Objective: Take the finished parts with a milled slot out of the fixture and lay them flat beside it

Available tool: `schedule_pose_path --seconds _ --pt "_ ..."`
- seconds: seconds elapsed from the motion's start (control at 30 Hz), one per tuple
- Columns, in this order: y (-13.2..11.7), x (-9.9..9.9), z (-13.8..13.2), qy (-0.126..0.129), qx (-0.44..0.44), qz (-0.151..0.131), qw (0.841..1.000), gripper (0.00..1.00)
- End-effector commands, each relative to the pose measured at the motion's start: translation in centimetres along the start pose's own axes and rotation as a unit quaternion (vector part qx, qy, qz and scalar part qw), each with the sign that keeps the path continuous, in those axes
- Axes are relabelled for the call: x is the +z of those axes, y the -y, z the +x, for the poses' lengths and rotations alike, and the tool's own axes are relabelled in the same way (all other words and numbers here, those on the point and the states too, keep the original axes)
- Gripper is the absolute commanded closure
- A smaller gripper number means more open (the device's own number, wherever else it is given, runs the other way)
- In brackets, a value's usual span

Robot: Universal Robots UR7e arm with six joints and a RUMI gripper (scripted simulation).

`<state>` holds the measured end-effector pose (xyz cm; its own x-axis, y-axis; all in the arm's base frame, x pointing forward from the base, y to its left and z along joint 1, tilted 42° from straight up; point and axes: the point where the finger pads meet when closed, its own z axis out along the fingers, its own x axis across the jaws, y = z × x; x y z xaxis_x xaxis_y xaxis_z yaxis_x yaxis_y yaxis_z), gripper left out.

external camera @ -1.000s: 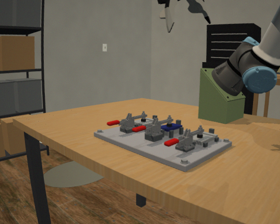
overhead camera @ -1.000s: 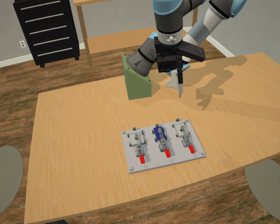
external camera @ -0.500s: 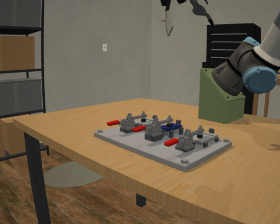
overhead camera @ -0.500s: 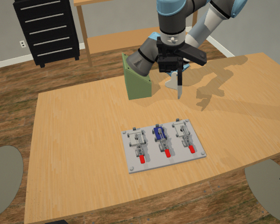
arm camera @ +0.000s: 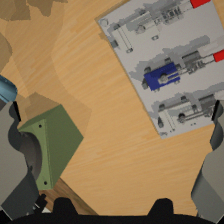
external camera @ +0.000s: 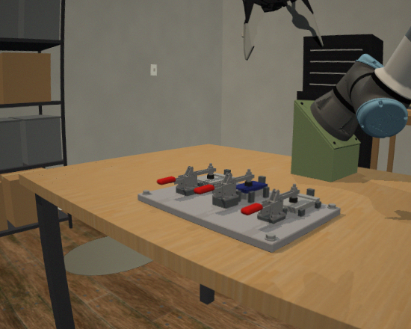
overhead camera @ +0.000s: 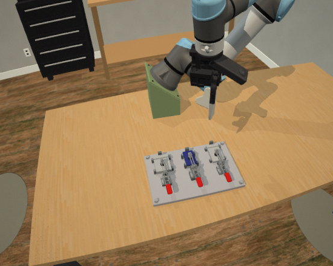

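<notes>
A grey fixture plate (overhead camera: 198, 193) (external camera: 226, 220) (arm camera: 172, 47) lies on the wooden table (overhead camera: 95, 145) with three toggle clamps with red handles. The middle clamp holds the blue blank (overhead camera: 187, 158) (external camera: 252, 187) (arm camera: 159, 74). A pale grey part sits under each outer clamp: the left part (overhead camera: 160, 166) (external camera: 215, 178) and the right part (overhead camera: 214, 152) (external camera: 305, 203). My gripper (overhead camera: 207, 106) (external camera: 283, 48) (arm camera: 115, 101) is open and empty. It hangs high above the table, behind the fixture, well apart from it.
A green wedge-shaped base (overhead camera: 164, 100) (external camera: 319, 149) (arm camera: 50, 140) stands at the back of the table beside the arm. A black drawer cabinet (overhead camera: 57, 36) and a wooden shelf stand behind the table. Grey round mats lie on the floor.
</notes>
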<state>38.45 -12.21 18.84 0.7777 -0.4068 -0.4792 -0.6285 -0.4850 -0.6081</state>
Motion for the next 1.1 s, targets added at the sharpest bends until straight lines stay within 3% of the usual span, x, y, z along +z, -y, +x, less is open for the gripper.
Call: schedule_pose_path --seconds 0.0,0.4,0.57,1.07 --pt "0.1 0.1 0.0 -0.004 0.011 -0.002 1.000 0.00" --pt "0.2 0.5 0.0 -0.009 0.031 -0.003 0.999 0.00" --pt "0.7 2.1 0.0 -0.030 0.124 -0.004 0.992 0.00" --pt "0.7 2.1 0.0 -0.030 0.124 -0.004 0.992 0.00"
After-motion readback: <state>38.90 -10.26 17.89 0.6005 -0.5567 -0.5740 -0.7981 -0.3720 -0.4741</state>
